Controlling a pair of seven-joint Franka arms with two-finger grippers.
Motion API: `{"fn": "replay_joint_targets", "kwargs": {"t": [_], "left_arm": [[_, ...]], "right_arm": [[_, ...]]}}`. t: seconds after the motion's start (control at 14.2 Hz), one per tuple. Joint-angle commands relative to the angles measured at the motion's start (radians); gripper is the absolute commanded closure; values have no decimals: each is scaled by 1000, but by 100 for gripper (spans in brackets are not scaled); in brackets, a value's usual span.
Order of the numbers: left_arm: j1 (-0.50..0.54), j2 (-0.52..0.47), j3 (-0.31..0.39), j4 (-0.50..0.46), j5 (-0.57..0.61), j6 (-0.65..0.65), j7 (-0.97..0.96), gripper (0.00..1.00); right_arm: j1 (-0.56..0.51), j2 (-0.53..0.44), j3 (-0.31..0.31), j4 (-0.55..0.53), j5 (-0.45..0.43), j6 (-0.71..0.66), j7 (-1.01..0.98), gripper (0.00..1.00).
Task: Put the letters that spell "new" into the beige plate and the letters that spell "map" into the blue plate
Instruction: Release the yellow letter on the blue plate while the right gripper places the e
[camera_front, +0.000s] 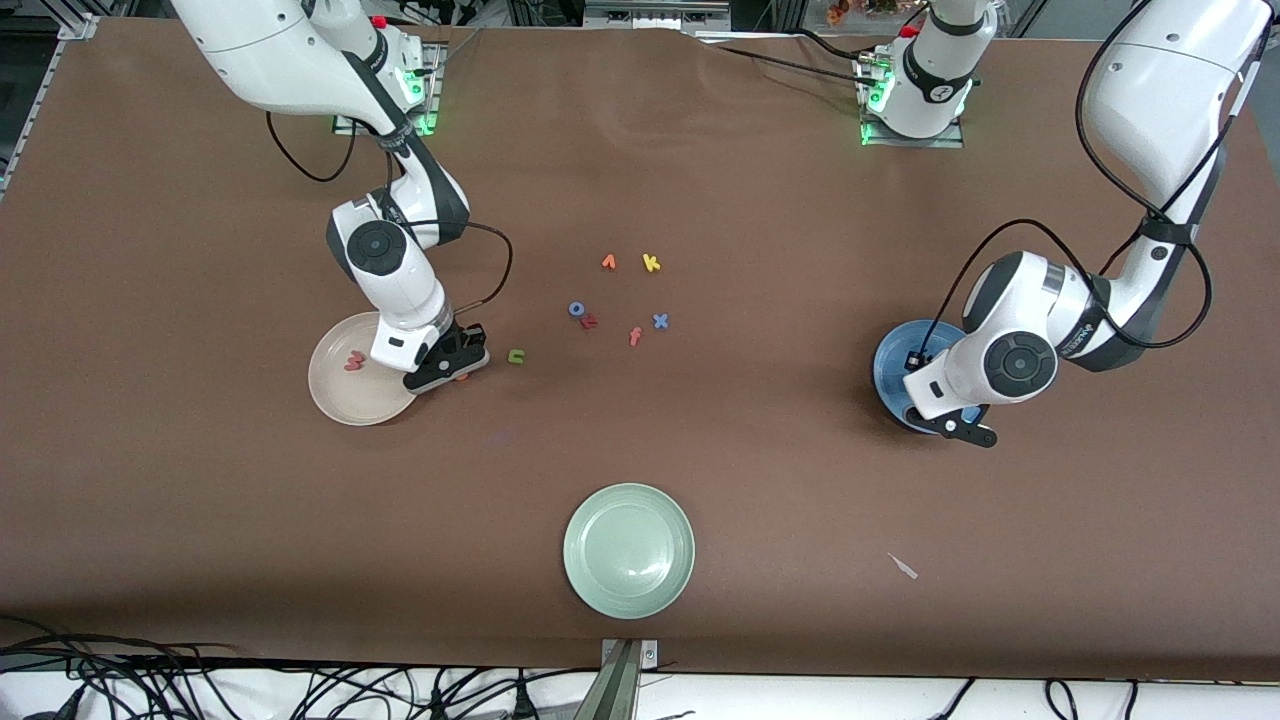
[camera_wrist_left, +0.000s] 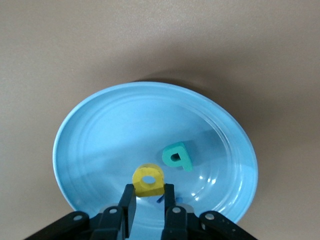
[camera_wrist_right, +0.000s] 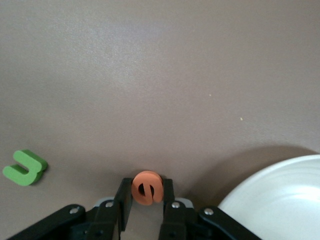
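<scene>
Orange e (camera_wrist_right: 147, 187), pinched between the fingers of the right gripper (camera_wrist_right: 145, 197), sits at the table beside the beige plate (camera_front: 345, 400), which holds the pinkish-red w (camera_front: 354, 361); green n (camera_front: 516, 356) lies near. Left gripper (camera_wrist_left: 149, 197) clamps the yellow a (camera_wrist_left: 148, 180) over the blue plate (camera_wrist_left: 100, 130), beside the teal p (camera_wrist_left: 177, 156).

Brown matte table (camera_front: 760, 460), metal framing along its upper edge, black cables (camera_front: 150, 680) on pale floor below
</scene>
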Motion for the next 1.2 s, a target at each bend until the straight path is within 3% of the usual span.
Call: {"fn": "replay_joint_targets", "kwargs": {"t": [0.0, 0.28, 0.42, 0.49, 0.56, 0.63, 0.77, 0.85, 0.99, 1.13], "left_arm": [[23, 6, -14, -10, 45, 37, 23, 100], [34, 26, -13, -8, 99, 63, 29, 99], [45, 34, -13, -1, 104, 65, 31, 88], [43, 32, -13, 1, 104, 63, 29, 68], [37, 22, -16, 10, 102, 59, 29, 31], [37, 14, -21, 37, 98, 50, 31, 0], [33, -20, -53, 71, 87, 24, 34, 0], [33, -35, -69, 81, 96, 17, 32, 0], [34, -95, -111, 102, 84, -31, 31, 0], [40, -135, -163, 178, 82, -123, 32, 0]], "right_arm": [[-5, -14, 5, 21, 14, -62, -25, 75], [-15, -76, -12, 103, 17, -258, -155, 75], [-23, -97, -54, 94, 17, -280, -247, 74], [-25, -105, -80, 86, 18, -289, -290, 72], [-25, -113, -103, 60, 20, -291, -310, 63], [-32, -120, -115, 25, 33, -286, -312, 52], [-49, -123, -117, -11, 124, -286, -315, 20], [-49, -126, -115, -8, 135, -292, -309, 12], [-48, -139, -95, 11, 154, -303, -292, 11], [-45, -137, -37, 34, 194, -311, -217, 10]]}}
